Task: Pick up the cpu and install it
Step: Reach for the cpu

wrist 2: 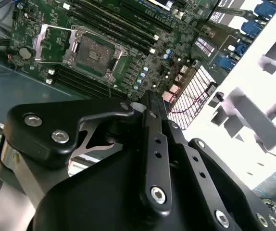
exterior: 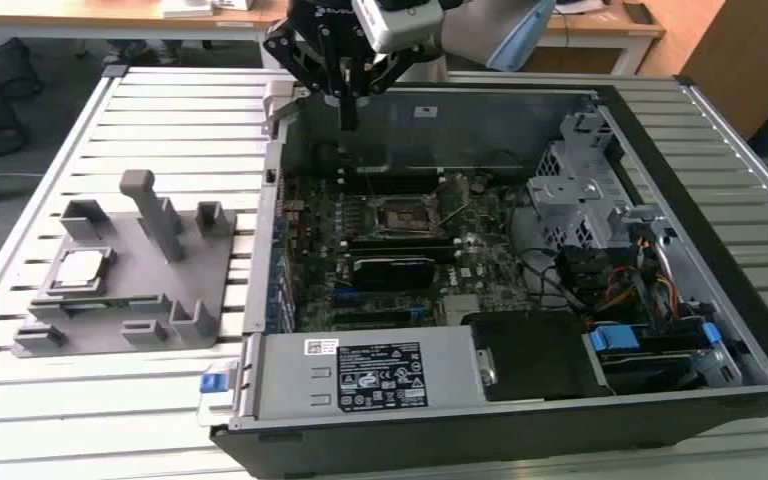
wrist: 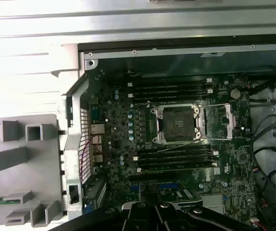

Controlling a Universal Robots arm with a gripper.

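**Cpu waits on its stand while the pincer hangs empty over the computer**

The cpu [exterior: 81, 268] lies flat on a grey stand [exterior: 184, 305]. It is well apart from the pincer [exterior: 348, 122], lower down and off toward the exterior view's left. The pincer hangs closed, holding nothing, above the far edge of the open computer case [exterior: 744, 280]. The open socket [exterior: 404, 215] is lower down, inside the case. The pick-up looks not yet begun; it calls for opening the pincer over the chip.

Open black PC case [exterior: 491, 440] lying flat on the slatted metal surface [exterior: 184, 120], green motherboard [exterior: 317, 230] facing up, its socket [wrist: 176, 124] with the metal frame flipped open between the RAM slots. Silver power supply [exterior: 357, 372] sits in one corner. Grey plastic fixture [exterior: 157, 280] is just beside the case, on the exterior view's left.
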